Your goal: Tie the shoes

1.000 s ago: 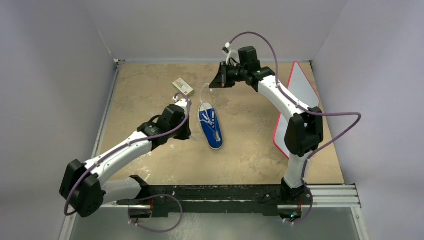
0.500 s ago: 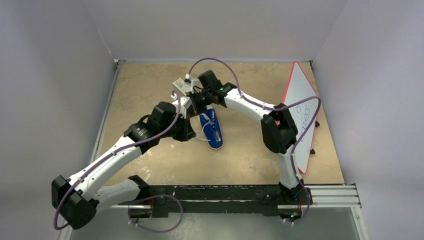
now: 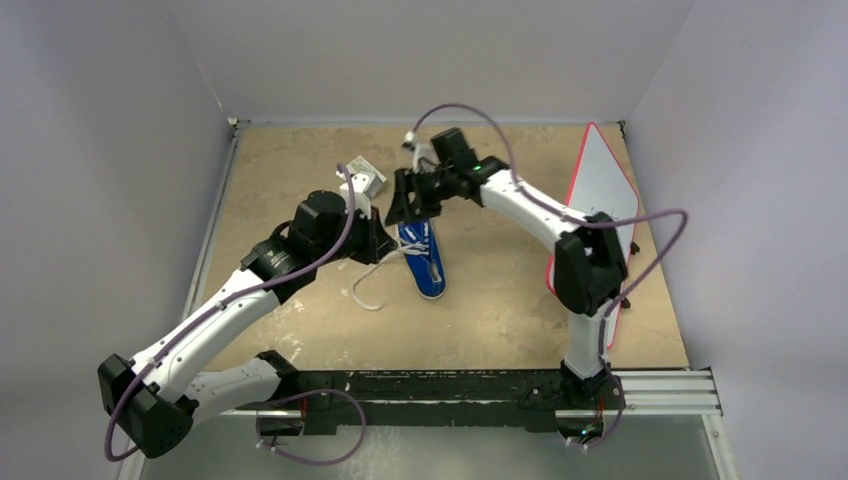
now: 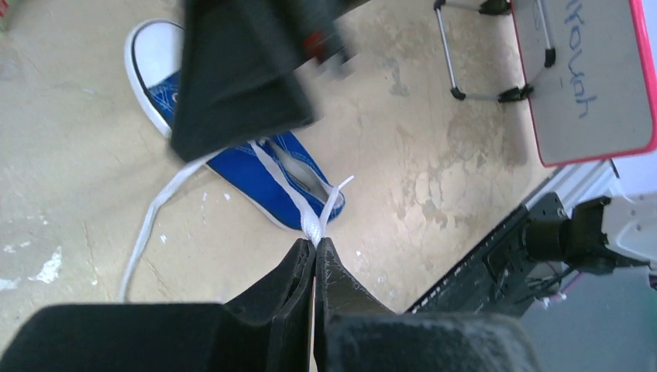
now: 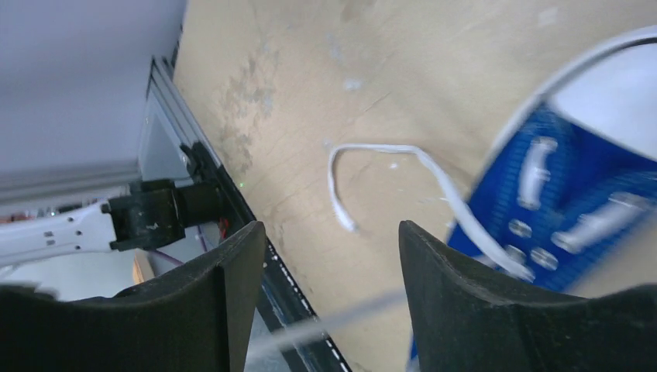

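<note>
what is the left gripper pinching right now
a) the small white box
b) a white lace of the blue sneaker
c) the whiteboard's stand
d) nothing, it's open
B: in the left wrist view the left gripper is shut on a white lace that runs from its tips up to the blue sneaker.

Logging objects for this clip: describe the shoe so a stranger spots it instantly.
On the tan table, look at the middle. The shoe lies there: a small blue sneaker trailing white laces, unlike the pale flat box beyond it.
</note>
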